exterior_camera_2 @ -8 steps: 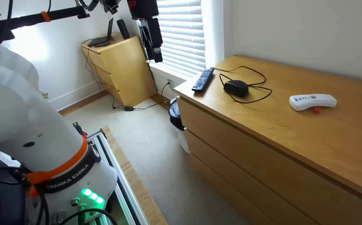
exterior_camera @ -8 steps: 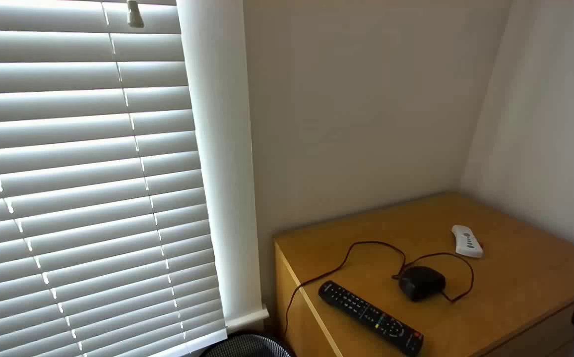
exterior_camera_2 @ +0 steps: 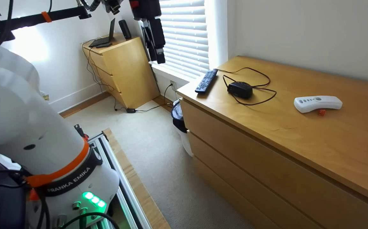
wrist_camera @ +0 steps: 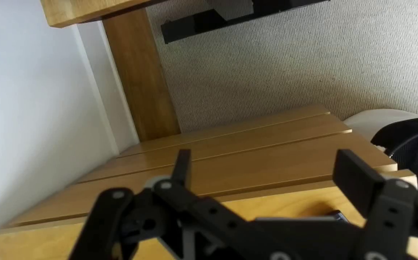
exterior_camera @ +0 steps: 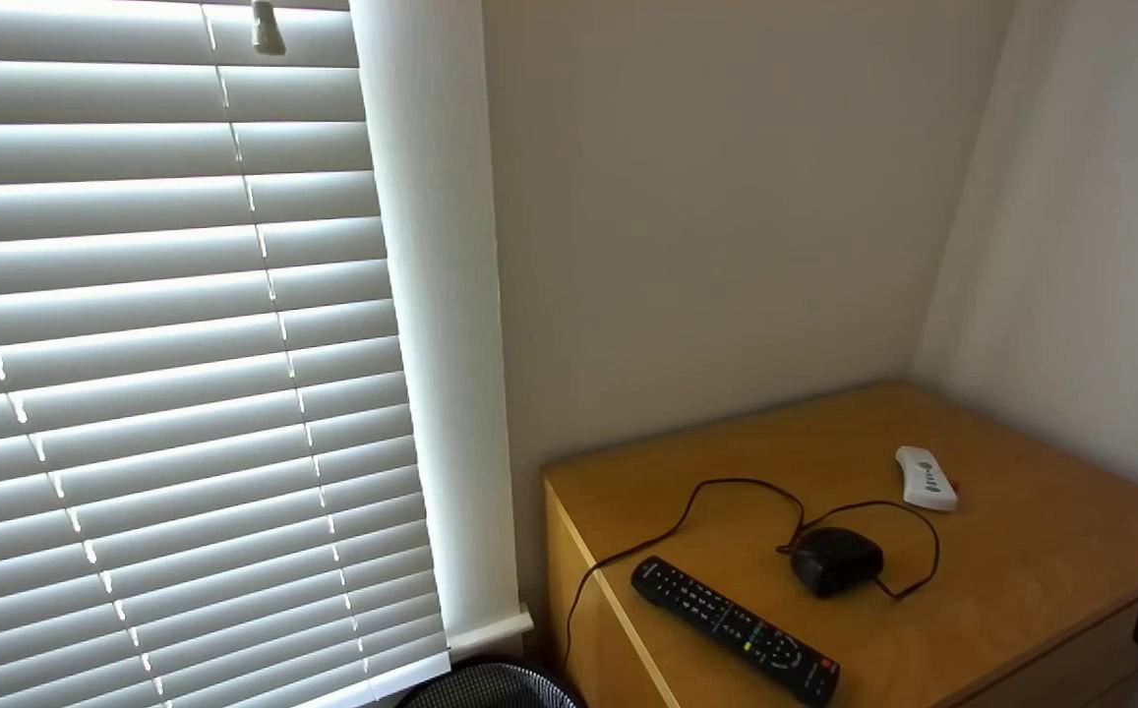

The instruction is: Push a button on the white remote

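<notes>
The white remote (exterior_camera: 926,479) lies on the wooden dresser top, buttons facing up. It also shows in an exterior view (exterior_camera_2: 318,103), resting near the right part of the dresser. It is out of the wrist view. My gripper (exterior_camera_2: 157,58) hangs in the air to the left of the dresser, higher than its top and well apart from the white remote. In the wrist view the gripper (wrist_camera: 263,159) has its fingers wide apart with nothing between them.
A long black remote (exterior_camera: 736,629) and a black corded puck (exterior_camera_2: 240,89) with a looped cable lie on the dresser (exterior_camera_2: 276,130). A small red die (exterior_camera_2: 322,112) sits beside the white remote. A mesh bin (exterior_camera_2: 178,116) stands by the dresser, near the window blinds (exterior_camera: 165,344).
</notes>
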Action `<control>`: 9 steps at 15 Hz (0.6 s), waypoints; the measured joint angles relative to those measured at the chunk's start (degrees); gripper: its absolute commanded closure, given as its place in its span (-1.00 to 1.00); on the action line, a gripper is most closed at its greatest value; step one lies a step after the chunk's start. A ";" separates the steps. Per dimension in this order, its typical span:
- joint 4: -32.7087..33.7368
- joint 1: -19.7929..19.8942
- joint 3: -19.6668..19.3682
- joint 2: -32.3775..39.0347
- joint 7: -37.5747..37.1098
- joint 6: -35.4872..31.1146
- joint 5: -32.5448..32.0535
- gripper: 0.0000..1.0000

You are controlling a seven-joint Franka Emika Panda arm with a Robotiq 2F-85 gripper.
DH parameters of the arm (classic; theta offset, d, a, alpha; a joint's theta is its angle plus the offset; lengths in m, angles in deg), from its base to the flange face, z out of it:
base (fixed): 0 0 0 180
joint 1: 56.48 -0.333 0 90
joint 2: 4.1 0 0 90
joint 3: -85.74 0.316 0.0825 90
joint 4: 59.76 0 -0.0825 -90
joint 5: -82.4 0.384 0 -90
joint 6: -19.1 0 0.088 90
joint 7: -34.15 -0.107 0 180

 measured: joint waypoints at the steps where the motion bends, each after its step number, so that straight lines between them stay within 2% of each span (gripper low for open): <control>1: 0.00 0.00 0.00 0.00 0.00 0.00 0.00 -1.00; 5: 0.02 0.33 -0.53 0.23 -0.21 -1.88 -0.73 -1.00; 9: 0.29 3.97 -3.80 3.17 -0.49 -11.13 -3.58 -1.00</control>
